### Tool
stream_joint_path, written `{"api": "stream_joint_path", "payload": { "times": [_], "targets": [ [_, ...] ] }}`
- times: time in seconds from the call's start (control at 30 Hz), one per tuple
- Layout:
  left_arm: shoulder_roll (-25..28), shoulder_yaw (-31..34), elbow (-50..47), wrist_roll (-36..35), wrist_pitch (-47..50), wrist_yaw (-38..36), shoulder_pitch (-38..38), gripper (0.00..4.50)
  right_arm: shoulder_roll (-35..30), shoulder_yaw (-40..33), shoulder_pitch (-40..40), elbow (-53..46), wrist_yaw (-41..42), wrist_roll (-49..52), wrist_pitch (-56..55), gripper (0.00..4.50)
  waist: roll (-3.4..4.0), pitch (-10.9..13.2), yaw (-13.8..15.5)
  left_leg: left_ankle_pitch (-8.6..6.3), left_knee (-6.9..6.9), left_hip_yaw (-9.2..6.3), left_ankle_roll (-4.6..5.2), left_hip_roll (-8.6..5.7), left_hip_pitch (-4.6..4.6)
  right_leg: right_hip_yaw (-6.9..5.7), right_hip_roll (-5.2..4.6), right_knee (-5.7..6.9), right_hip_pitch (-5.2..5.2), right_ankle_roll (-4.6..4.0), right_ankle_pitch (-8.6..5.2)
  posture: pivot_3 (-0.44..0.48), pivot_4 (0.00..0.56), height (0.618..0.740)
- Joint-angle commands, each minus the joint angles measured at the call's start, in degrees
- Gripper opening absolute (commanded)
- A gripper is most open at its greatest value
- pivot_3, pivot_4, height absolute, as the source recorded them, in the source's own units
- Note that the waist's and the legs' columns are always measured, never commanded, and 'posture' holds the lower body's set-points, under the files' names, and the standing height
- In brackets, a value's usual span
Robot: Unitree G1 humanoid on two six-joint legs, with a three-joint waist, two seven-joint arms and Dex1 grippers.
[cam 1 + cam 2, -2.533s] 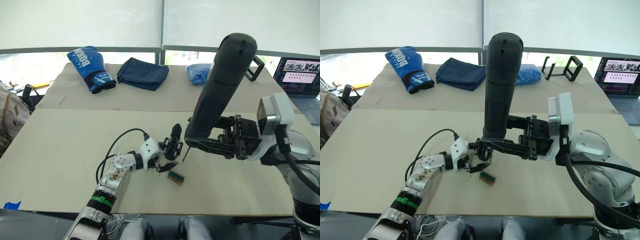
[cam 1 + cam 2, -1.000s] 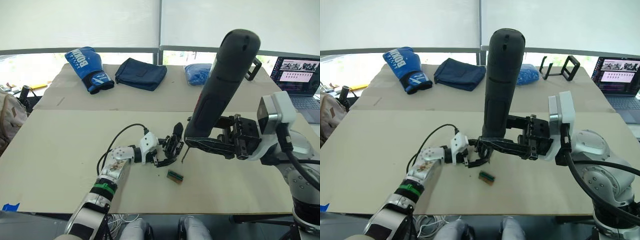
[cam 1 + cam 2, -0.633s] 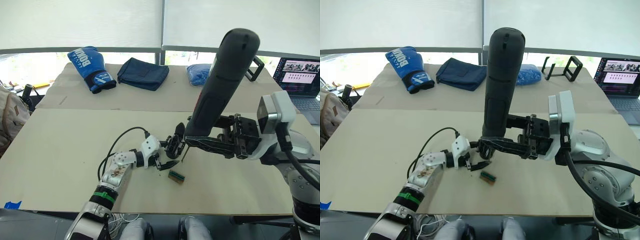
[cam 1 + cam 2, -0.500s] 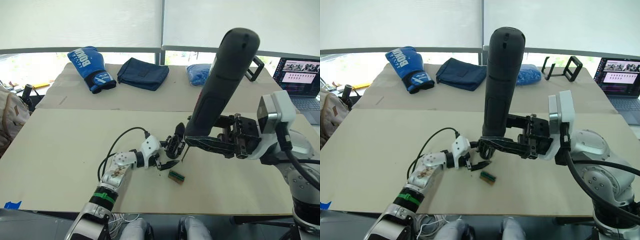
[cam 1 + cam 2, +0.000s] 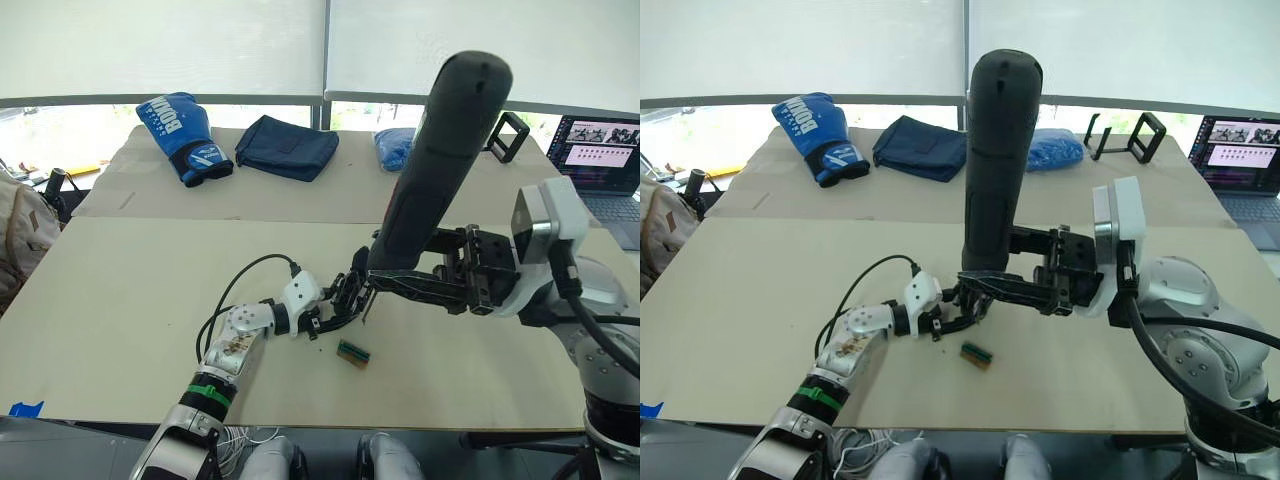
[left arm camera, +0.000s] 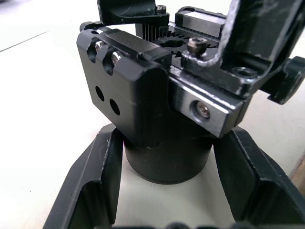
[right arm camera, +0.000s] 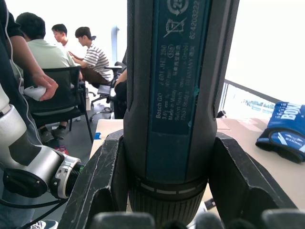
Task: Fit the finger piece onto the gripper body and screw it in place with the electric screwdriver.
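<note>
Up close in the left wrist view, the gripper body (image 6: 162, 109) stands on its rounded base on the pale desk (image 6: 43, 119), screw heads and a toothed rack plain on its framework, and the left claw (image 6: 167, 191) sits around that base with a black finger on either side. One finger looks to touch the base, the other touches it too, so this reads as a firm grip, though the angle is tight.

From the head views, the left arm reaches forward low over the desk, wrist bent inward, and the gripper body (image 5: 347, 292) shows just past the left claw (image 5: 952, 318) near the desk's middle.

The right wrist view brings the label side of the electric screwdriver (image 7: 176, 95), its thick barrel clamped firmly between the two fingers of the right claw (image 7: 171, 191). People sit on chairs behind it.

In the head view the right arm comes across from the right, forearm level, holding the electric screwdriver nearly upright, rounded end high and leaning away, thin bit down just beside the gripper body. Whether the bit touches cannot be told.

A small green-and-brown block (image 5: 351, 352) lies on the desk, near the left claw.
</note>
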Motion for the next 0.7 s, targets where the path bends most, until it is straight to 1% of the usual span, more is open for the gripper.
{"api": "stream_joint_path", "payload": {
  "times": [0.03, 0.2, 0.3, 0.4, 0.57, 0.7],
  "targets": [
    [-0.39, -2.16, 1.66, 1.37, -0.02, -0.71, -0.20, 2.26, 1.20, -0.67, -3.93, -0.65, -0.96, 3.38, 0.08, 1.94, 0.00, 0.00, 0.01, 0.00, 0.00, -0.01, 0.00, 0.00, 0.00, -0.01, -0.01, 0.00, 0.00, 0.00, 0.00, 0.000, 0.150, 0.740],
    [-0.39, -2.61, 2.31, 1.50, -0.03, -0.89, -0.76, 2.26, 3.32, 1.00, -9.35, 1.63, -1.70, 3.92, 1.11, 1.94, 0.00, 0.00, 0.33, -0.01, 0.02, -0.02, 0.02, -0.01, -0.02, -0.05, -0.01, -0.01, 0.01, -0.01, 0.01, 0.000, 0.150, 0.740],
    [-0.35, -2.79, 2.04, 1.34, 0.74, -0.98, -0.65, 2.26, 5.38, 3.72, -13.44, 4.09, -1.71, 1.07, 0.77, 1.94, 0.01, 0.00, 0.19, -0.02, 0.03, -0.01, 0.03, -0.01, -0.02, -0.05, -0.04, -0.02, 0.01, -0.02, 0.02, 0.000, 0.150, 0.740],
    [-0.20, -2.91, 1.50, 1.25, 1.36, -1.01, -0.28, 2.26, 7.28, 6.20, -15.48, 6.36, -1.16, -2.96, -0.51, 1.94, 0.01, -0.01, 0.30, -0.02, 0.05, -0.03, 0.03, -0.01, -0.04, -0.09, -0.01, -0.01, 0.01, -0.02, 0.02, 0.000, 0.150, 0.740],
    [0.03, -3.04, 1.00, 1.16, 2.09, -1.10, 0.03, 2.26, 8.49, 9.33, -15.28, 9.09, 2.07, -10.52, -3.56, 1.94, 0.02, -0.01, 0.24, -0.02, 0.08, -0.03, 0.04, -0.05, -0.13, -0.16, 0.02, -0.04, -0.01, -0.01, 0.02, 0.000, 0.150, 0.740],
    [0.18, -2.96, 0.89, 1.12, 2.42, -1.04, 0.14, 2.26, 9.65, 9.76, -14.11, 10.12, 3.63, -13.45, -5.35, 1.94, 0.01, -0.01, 0.19, -0.02, 0.07, -0.02, 0.04, -0.06, -0.15, -0.19, 0.07, -0.03, -0.01, 0.00, 0.02, 0.000, 0.150, 0.740]
  ]
}}
